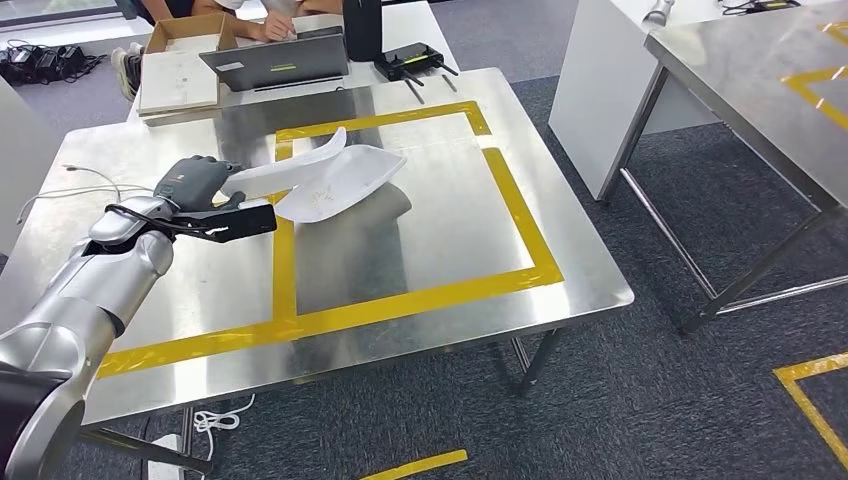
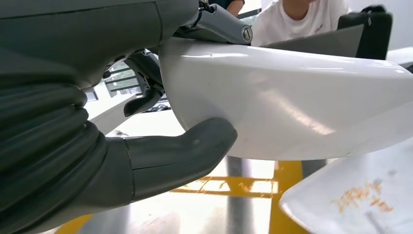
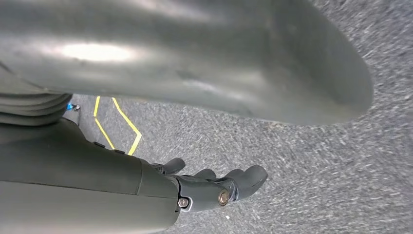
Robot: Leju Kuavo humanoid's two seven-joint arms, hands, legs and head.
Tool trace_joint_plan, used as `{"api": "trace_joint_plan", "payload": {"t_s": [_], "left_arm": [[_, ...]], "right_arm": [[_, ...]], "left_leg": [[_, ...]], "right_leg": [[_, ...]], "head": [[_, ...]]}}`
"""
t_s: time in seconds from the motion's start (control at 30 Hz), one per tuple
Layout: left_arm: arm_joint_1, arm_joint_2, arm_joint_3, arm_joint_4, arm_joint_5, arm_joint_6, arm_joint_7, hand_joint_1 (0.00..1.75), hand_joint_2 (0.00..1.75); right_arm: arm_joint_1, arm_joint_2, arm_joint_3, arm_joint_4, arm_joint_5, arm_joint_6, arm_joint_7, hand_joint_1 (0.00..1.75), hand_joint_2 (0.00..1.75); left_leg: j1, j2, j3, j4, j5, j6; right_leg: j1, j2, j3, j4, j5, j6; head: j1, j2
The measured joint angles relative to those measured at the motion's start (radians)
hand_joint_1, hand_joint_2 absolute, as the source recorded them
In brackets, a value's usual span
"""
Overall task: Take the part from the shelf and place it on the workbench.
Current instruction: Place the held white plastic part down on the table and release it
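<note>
The counter (image 1: 430, 250) was a broad steel top with a yellow taped square (image 1: 520, 215), and inside that square there was plenty of open room. Its near and right edges lay well away from the load. The left hand (image 1: 195, 185) held the white part (image 1: 320, 180) by one end, thumb under and fingers over, as the left wrist view showed it. The part hung over the square's left tape line; whether its far end was touching the steel could not be told. The grip sat far off centre, so my worry was that the long shell could swing or slip out. Behind it sat a laptop (image 1: 275, 60) and a box (image 1: 180, 65), near enough to clip on a wide swing. The right hand (image 3: 214, 187) hung over carpet, its fingers open, holding nothing.
</note>
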Motion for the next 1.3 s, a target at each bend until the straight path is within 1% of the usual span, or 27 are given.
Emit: {"api": "trace_joint_plan", "payload": {"t_s": [0.07,0.1,0.13,0.17,0.23,0.3,0.4,0.57,0.63,0.7,0.73,0.77,0.8,0.87,0.9,0.93,0.97,1.0,1.03,1.07,1.1,1.13,1.17,1.2,1.23,1.27,1.3], "left_arm": [[0.001,0.001,0.007,0.000,0.001,0.014,-0.018,0.87,1.75],[0.002,0.001,0.009,0.000,-0.003,0.024,-0.023,0.44,1.75],[0.003,0.000,0.010,-0.002,-0.009,0.033,-0.028,0.00,1.31],[0.004,-0.003,0.011,-0.004,-0.015,0.043,-0.031,0.00,0.87],[0.004,-0.012,0.013,-0.008,-0.023,0.063,-0.037,0.00,0.00],[0.005,-0.026,0.016,-0.011,-0.023,0.083,-0.043,0.00,0.00],[0.007,-0.051,0.025,-0.013,-0.019,0.097,-0.046,0.00,0.00],[0.008,-0.083,0.030,-0.018,-0.032,0.107,-0.050,0.00,0.00],[0.008,-0.091,0.030,-0.019,-0.044,0.115,-0.045,0.00,0.00],[0.007,-0.098,0.030,-0.023,-0.050,0.122,-0.038,0.00,0.00],[0.006,-0.101,0.030,-0.025,-0.053,0.126,-0.036,0.00,0.00],[0.005,-0.105,0.030,-0.026,-0.057,0.129,-0.034,0.00,0.00],[0.004,-0.108,0.030,-0.027,-0.061,0.132,-0.032,0.00,0.00],[0.008,-0.112,0.030,-0.027,-0.068,0.134,-0.030,0.00,0.00],[0.011,-0.113,0.030,-0.026,-0.072,0.135,-0.031,0.00,0.00],[0.013,-0.115,0.030,-0.026,-0.075,0.135,-0.031,0.00,0.00],[0.014,-0.116,0.030,-0.026,-0.077,0.135,-0.031,0.00,0.00],[0.013,-0.117,0.030,-0.026,-0.078,0.135,-0.031,0.00,0.00],[0.011,-0.117,0.030,-0.027,-0.078,0.135,-0.031,0.00,0.44],[0.010,-0.117,0.030,-0.027,-0.078,0.135,-0.031,0.00,0.87],[0.008,-0.116,0.030,-0.028,-0.078,0.135,-0.031,0.00,1.31],[0.008,-0.116,0.030,-0.029,-0.079,0.135,-0.031,0.00,1.75],[0.007,-0.116,0.030,-0.029,-0.080,0.135,-0.031,0.00,1.75],[0.007,-0.115,0.030,-0.028,-0.080,0.135,-0.031,0.00,1.75],[0.007,-0.114,0.030,-0.028,-0.081,0.135,-0.030,0.00,1.75],[0.008,-0.113,0.030,-0.028,-0.082,0.136,-0.030,0.00,1.75],[0.008,-0.112,0.030,-0.027,-0.082,0.136,-0.029,0.00,1.75]], "right_arm": [[0.000,0.000,0.000,0.000,-0.001,0.000,-0.001,0.00,0.00],[0.000,0.001,0.000,0.000,-0.001,0.000,-0.002,0.00,0.00],[0.000,0.001,0.000,0.000,-0.002,0.000,-0.002,0.00,0.00],[0.000,0.001,0.000,0.000,-0.002,0.000,-0.002,0.00,0.00],[0.000,0.001,0.000,0.000,-0.004,0.000,-0.001,0.00,0.00],[-0.001,0.001,-0.001,0.000,-0.006,0.000,0.000,0.00,0.00],[-0.002,0.001,-0.002,0.000,-0.010,-0.002,0.000,0.00,0.00],[-0.003,0.001,-0.004,0.000,-0.014,-0.004,0.000,0.00,0.00],[-0.002,0.003,-0.007,0.000,-0.018,-0.004,0.000,0.00,0.00],[-0.002,0.004,-0.012,0.000,-0.021,-0.004,0.000,0.00,0.00],[-0.002,0.004,-0.014,0.000,-0.021,-0.004,0.000,0.00,0.00],[-0.002,0.004,-0.016,0.000,-0.021,-0.004,0.000,0.00,0.00],[-0.001,0.005,-0.017,0.000,-0.021,-0.004,0.000,0.00,0.00],[0.001,0.006,-0.018,0.000,-0.021,-0.003,0.000,0.00,0.00],[0.002,0.007,-0.018,0.000,-0.021,-0.003,0.000,0.00,0.00],[0.002,0.008,-0.018,0.000,-0.021,-0.003,0.000,0.00,0.00],[0.002,0.008,-0.018,0.000,-0.021,-0.003,0.000,0.00,0.00],[0.002,0.008,-0.018,0.000,-0.021,-0.003,0.000,0.00,0.00],[0.001,0.012,-0.018,0.001,-0.021,-0.003,0.000,0.00,0.00],[0.001,0.013,-0.019,0.000,-0.021,-0.003,0.000,0.00,0.00],[0.001,0.015,-0.019,0.000,-0.021,-0.002,0.000,0.00,0.00],[0.001,0.017,-0.019,0.001,-0.021,-0.002,0.000,0.00,0.00],[0.001,0.016,-0.019,0.000,-0.020,-0.001,0.000,0.00,0.00],[0.001,0.019,-0.019,0.001,-0.020,-0.001,-0.001,0.00,0.00],[0.000,0.019,-0.019,0.001,-0.019,-0.001,-0.001,0.00,0.00],[0.000,0.019,-0.019,0.001,-0.018,-0.001,-0.002,0.00,0.00],[0.000,0.019,-0.019,0.001,-0.017,-0.001,-0.002,0.00,0.00]], "left_leg": [[-0.002,0.000,0.017,-0.126,0.119,0.007],[-0.003,0.000,0.024,-0.170,0.160,0.013],[-0.005,-0.001,0.027,-0.194,0.183,0.018],[-0.006,-0.001,0.028,-0.201,0.188,0.018],[-0.005,-0.003,0.031,-0.202,0.196,0.017],[-0.006,-0.006,0.032,-0.202,0.195,0.019],[-0.006,-0.011,0.032,-0.202,0.191,0.026],[-0.008,-0.011,0.033,-0.201,0.188,0.032],[-0.013,-0.010,0.034,-0.200,0.187,0.041],[-0.011,-0.007,0.045,-0.215,0.194,0.054],[-0.007,-0.004,0.052,-0.227,0.201,0.057],[-0.003,-0.002,0.058,-0.236,0.206,0.059],[-0.001,0.001,0.060,-0.240,0.208,0.060],[0.001,0.004,0.057,-0.240,0.210,0.060],[0.002,0.005,0.055,-0.237,0.211,0.057],[0.005,0.005,0.050,-0.232,0.211,0.053],[0.010,0.005,0.045,-0.225,0.210,0.047],[0.014,0.005,0.038,-0.212,0.207,0.038],[0.016,0.005,0.030,-0.199,0.203,0.027],[0.017,0.004,0.023,-0.186,0.200,0.017],[0.016,0.003,0.018,-0.178,0.198,0.007],[0.015,0.003,0.015,-0.176,0.199,0.000],[0.015,0.002,0.015,-0.178,0.202,-0.006],[0.016,0.003,0.013,-0.177,0.201,-0.011],[0.018,0.003,0.008,-0.167,0.189,-0.016],[0.018,0.004,-0.004,-0.137,0.164,-0.019],[0.018,0.005,-0.023,-0.087,0.128,-0.020]], "right_leg": [[0.001,0.003,0.017,0.002,-0.016,0.007],[0.002,0.005,0.021,0.004,-0.023,0.012],[0.002,0.006,0.022,0.005,-0.029,0.018],[0.005,0.007,0.022,0.008,-0.034,0.019],[0.006,0.006,0.023,0.007,-0.038,0.011],[0.007,0.005,0.027,0.002,-0.038,0.004],[0.006,0.001,0.033,-0.006,-0.039,0.009],[0.004,0.001,0.038,-0.012,-0.039,0.030],[-0.001,0.001,0.041,-0.019,-0.036,0.043],[-0.001,0.001,0.046,-0.024,-0.035,0.056],[0.000,0.000,0.043,-0.012,-0.045,0.059],[0.000,-0.002,0.029,0.020,-0.067,0.061],[-0.002,-0.004,0.005,0.075,-0.099,0.063],[-0.009,-0.005,-0.057,0.207,-0.160,0.069],[-0.013,-0.006,-0.075,0.246,-0.169,0.073],[-0.019,-0.007,-0.074,0.245,-0.159,0.078],[-0.025,-0.009,-0.051,0.203,-0.132,0.083],[-0.031,-0.012,-0.016,0.135,-0.104,0.091],[-0.035,-0.012,0.011,0.080,-0.082,0.097],[-0.036,-0.012,0.029,0.044,-0.069,0.096],[-0.036,-0.010,0.032,0.033,-0.067,0.089],[-0.033,-0.008,0.026,0.042,-0.067,0.078],[-0.033,-0.008,0.022,0.045,-0.065,0.064],[-0.033,-0.009,0.019,0.045,-0.061,0.055],[-0.032,-0.010,0.017,0.044,-0.056,0.046],[-0.032,-0.010,0.014,0.042,-0.051,0.037],[-0.030,-0.010,0.010,0.041,-0.046,0.031]], "head": [[0.000,0.000],[-0.001,0.000],[-0.001,0.000],[-0.001,0.000],[0.000,0.000],[0.001,0.000],[0.002,0.000],[0.003,0.000],[0.002,0.000],[0.002,0.000],[0.004,0.000],[0.006,0.000],[0.008,0.000],[0.010,0.000],[0.010,0.000],[0.010,0.000],[0.011,0.000],[0.011,0.000],[0.014,0.000],[0.015,0.000],[0.016,0.000],[0.015,0.000],[0.012,0.000],[0.010,0.000],[0.007,0.000],[0.004,0.000],[0.001,0.000]]}}
